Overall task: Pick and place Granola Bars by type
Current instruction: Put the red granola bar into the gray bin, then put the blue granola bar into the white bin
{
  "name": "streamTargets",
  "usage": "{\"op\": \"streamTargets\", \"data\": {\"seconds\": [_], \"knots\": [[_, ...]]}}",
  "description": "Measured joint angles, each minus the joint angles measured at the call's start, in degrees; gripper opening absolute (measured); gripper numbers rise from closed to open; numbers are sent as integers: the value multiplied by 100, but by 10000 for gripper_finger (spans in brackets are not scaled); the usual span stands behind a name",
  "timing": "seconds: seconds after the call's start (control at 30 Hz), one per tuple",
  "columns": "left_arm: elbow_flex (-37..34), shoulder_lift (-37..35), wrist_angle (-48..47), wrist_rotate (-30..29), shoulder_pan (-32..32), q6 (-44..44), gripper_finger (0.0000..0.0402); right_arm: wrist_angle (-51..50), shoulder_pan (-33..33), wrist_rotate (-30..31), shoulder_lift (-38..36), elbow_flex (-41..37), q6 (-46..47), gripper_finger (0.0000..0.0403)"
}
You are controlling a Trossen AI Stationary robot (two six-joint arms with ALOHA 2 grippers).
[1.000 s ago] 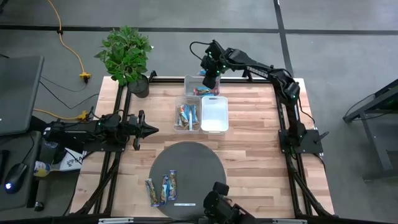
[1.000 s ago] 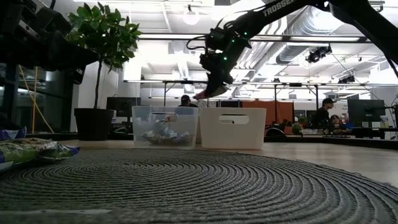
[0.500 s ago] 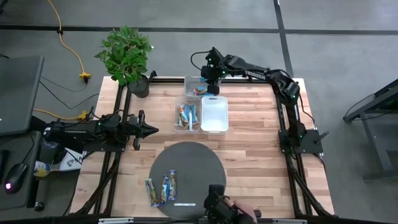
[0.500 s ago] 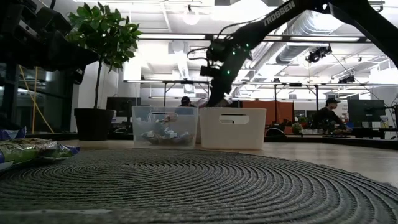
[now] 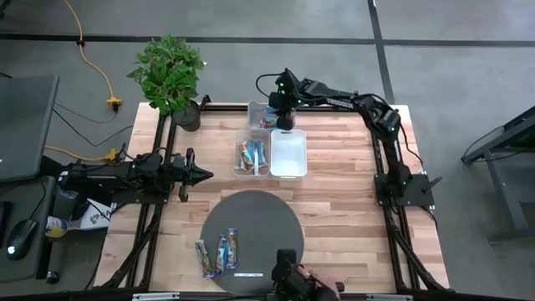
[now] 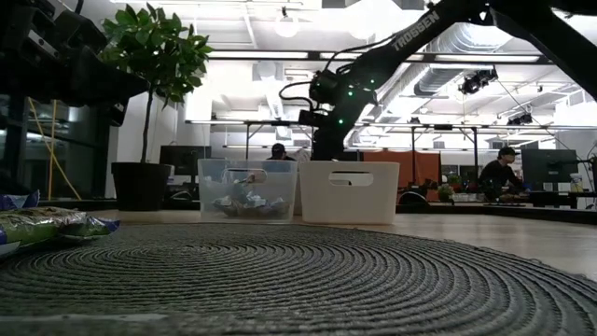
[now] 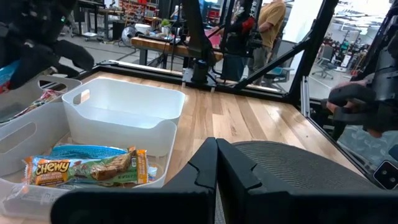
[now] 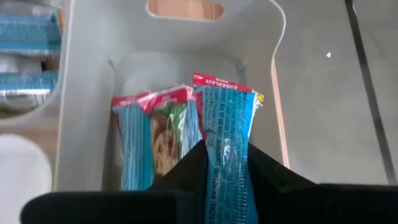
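**A:** Three bars (image 5: pixel 217 253) wait on the round mat (image 5: pixel 267 217) at the near edge of the surface (image 5: pixel 343 184), but the action's at the far end. The right claw (image 8: pixel 225 163) hangs right over the far bin (image 8: pixel 81 106), its fingers clamped on a blue bar (image 8: pixel 227 140).

**B:** Placing step, I'd say. That bar stands nearly on end between the fingers, red-topped wrapper up, blue foil down the length, just above the ones already lying in there.

**A:** Those look like the same type: blue and red ends, cookie picture on the middle. So it's the matching bin.

**B:** Next move, by my reckoning: let the fingers part and drop it, then lift straight clear so the claw doesn't catch the bin wall.

**A:** The middle clear bin (image 5: pixel 251 157) holds a different sort. The left wrist view shows a "Chewy" bar (image 7: pixel 87 168) lying flat with blue wrappers behind it. White bin (image 5: pixel 288 153) beside it looks bare.

**B:** And the left claw (image 5: pixel 203 174)?

**A:** Parked at the surface's left side, well apart from everything, fingers pressed together, holding nothing.
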Motion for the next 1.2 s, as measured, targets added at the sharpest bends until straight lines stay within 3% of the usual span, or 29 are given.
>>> {"op": "streamTargets", "data": {"seconds": [0.53,1.0,1.2], "knots": [[0,0,4,1,-1,1,0,-13,277,36,253,160,81,65],[0,0,7,0,0,1,0,-40,338,17,241,166,654,160],[0,-1,7,1,-1,1,0,-309,433,80,-125,166,905,185]]}}
